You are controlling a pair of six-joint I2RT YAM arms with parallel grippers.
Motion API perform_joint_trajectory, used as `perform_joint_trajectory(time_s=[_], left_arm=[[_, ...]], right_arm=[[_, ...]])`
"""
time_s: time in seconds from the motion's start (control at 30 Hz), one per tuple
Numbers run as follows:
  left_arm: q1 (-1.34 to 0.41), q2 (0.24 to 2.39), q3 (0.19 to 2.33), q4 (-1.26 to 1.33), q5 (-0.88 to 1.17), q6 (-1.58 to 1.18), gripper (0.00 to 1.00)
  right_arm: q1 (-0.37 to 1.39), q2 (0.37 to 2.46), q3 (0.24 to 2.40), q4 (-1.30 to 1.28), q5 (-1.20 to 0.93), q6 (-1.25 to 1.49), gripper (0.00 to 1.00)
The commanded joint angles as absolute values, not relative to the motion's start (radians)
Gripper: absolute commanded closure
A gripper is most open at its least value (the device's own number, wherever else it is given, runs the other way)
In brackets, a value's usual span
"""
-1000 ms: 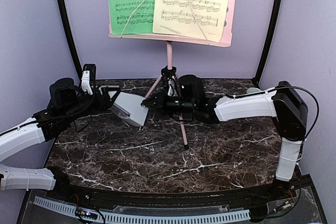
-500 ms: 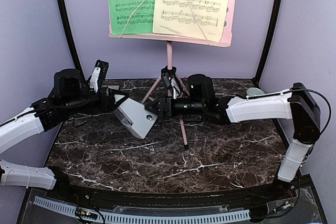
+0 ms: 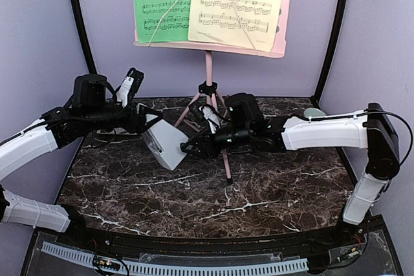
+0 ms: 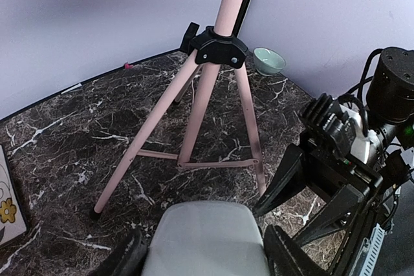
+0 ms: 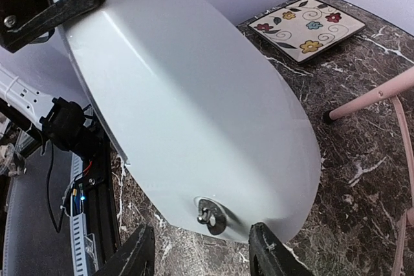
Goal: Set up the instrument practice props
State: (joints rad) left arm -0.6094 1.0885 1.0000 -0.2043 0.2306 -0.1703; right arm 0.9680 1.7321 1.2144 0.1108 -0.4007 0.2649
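The pink music stand [image 3: 209, 69] stands at the back centre on tripod legs [image 4: 194, 114]. Its desk holds a green page [image 3: 162, 1] and a pale-yellow page [image 3: 236, 4]. My left gripper [image 3: 150, 127] is shut on the grey-white pyramid metronome [image 3: 166, 148] and holds it tilted above the table, left of the stand. In the left wrist view the metronome [image 4: 206, 237] sits between the fingers [image 4: 123, 260]. My right gripper [image 3: 191, 148] is open, with its fingertips right at the metronome's right side. The right wrist view shows the metronome's face [image 5: 194, 108] and its metal winding key [image 5: 211, 215].
A flower-patterned flat card [image 5: 307, 27] lies on the table at the far left, and shows in the left wrist view [image 4: 6, 208]. A small pale-green bowl [image 3: 314, 112] sits at the back right, behind my right arm. One stand leg [image 3: 226, 159] reaches toward the table's middle.
My left arm has risen and carried the metronome a little right and forward. My right gripper has moved toward the front, up to the metronome's side.
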Motion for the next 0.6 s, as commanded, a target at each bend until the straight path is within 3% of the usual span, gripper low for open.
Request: perform_joint_trajectory(time_s=[0.0,0.1,0.3,0.57], left_arm=[[-0.610,1.082,1.067,-0.112,0.273,-0.165,1.00],[-0.609,1.092,1.072,-0.108,0.270,-0.167,1.00],[-0.643,1.101,1.074,-0.096,0.259,-0.166,1.00],[-0.643,1.098,1.071,-0.101,0.238,-0.158,1.00]], right_arm=[[0.990,1.748,1.275,0.090,-0.393,0.201,0.52],[0.996,1.772,1.310,0.081,-0.393,0.197,0.59],[1.006,1.805,1.356,0.027,-0.376,0.171,0.64],[1.008,1.767,1.301,-0.006,-0.354,0.148,0.63]])
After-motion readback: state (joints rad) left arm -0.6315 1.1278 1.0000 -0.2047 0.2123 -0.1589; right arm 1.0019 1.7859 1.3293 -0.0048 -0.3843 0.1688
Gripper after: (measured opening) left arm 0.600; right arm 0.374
